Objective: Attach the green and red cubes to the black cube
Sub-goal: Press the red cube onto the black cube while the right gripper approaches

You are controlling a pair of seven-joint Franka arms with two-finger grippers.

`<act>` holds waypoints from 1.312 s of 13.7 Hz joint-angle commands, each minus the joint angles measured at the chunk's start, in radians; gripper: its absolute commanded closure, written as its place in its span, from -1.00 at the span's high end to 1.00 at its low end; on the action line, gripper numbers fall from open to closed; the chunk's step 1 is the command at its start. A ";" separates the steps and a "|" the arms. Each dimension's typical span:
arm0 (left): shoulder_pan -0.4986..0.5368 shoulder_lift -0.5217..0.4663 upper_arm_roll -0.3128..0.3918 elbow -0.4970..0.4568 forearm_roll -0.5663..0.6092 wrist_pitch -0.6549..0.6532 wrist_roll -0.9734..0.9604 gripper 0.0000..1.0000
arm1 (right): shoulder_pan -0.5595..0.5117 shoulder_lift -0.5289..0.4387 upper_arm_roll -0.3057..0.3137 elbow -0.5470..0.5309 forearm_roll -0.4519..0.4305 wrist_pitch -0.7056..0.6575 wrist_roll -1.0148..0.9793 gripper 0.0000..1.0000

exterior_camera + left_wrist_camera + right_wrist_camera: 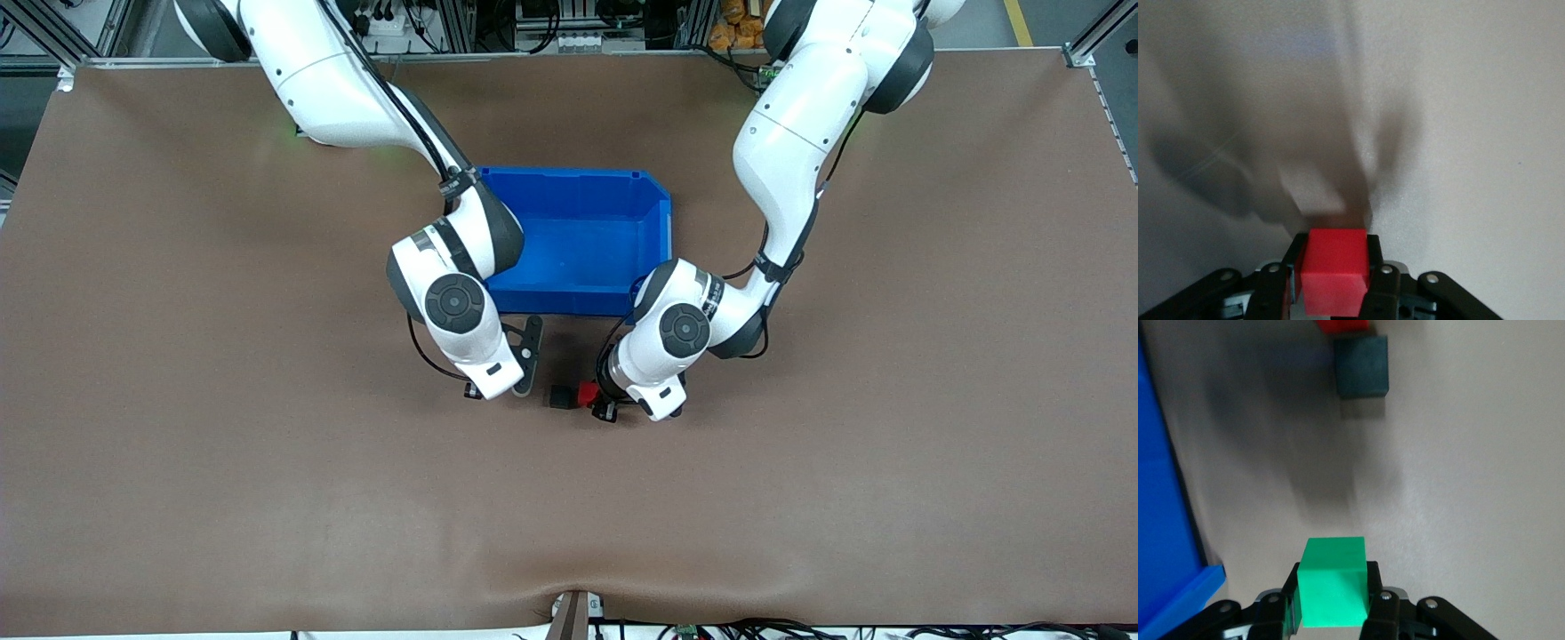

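Your left gripper (1335, 283) clamps the small bright red plastic cube (1335, 277) beside the matte black cube (562, 396) on the brown table (800, 498); your right gripper (1333, 603) grips the bright green cube (1333, 581) beside the blue plastic bin (578, 240).

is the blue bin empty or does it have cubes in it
Empty: the front view shows only bare blue floor inside the blue bin. The black cube sits on the table outside it.
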 commanded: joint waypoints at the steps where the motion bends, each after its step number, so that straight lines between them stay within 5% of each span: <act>1: -0.010 0.025 0.004 0.034 -0.010 0.008 -0.039 -0.78 | 0.014 0.067 -0.012 0.104 -0.018 -0.025 0.030 -1.00; 10: -0.016 0.047 0.001 0.063 -0.012 0.013 -0.036 -0.59 | 0.036 0.153 -0.015 0.209 -0.022 -0.020 0.036 -1.00; 13: -0.018 0.050 0.003 0.068 -0.012 0.033 -0.036 0.83 | 0.037 0.170 -0.015 0.232 -0.022 -0.020 0.037 -1.00; 14: -0.018 0.048 0.004 0.068 -0.012 0.033 -0.030 1.00 | 0.037 0.178 -0.015 0.235 -0.022 -0.019 0.040 -1.00; 18: 0.007 0.015 0.007 0.062 -0.001 -0.024 -0.018 1.00 | 0.050 0.198 -0.013 0.237 -0.022 0.032 0.079 -1.00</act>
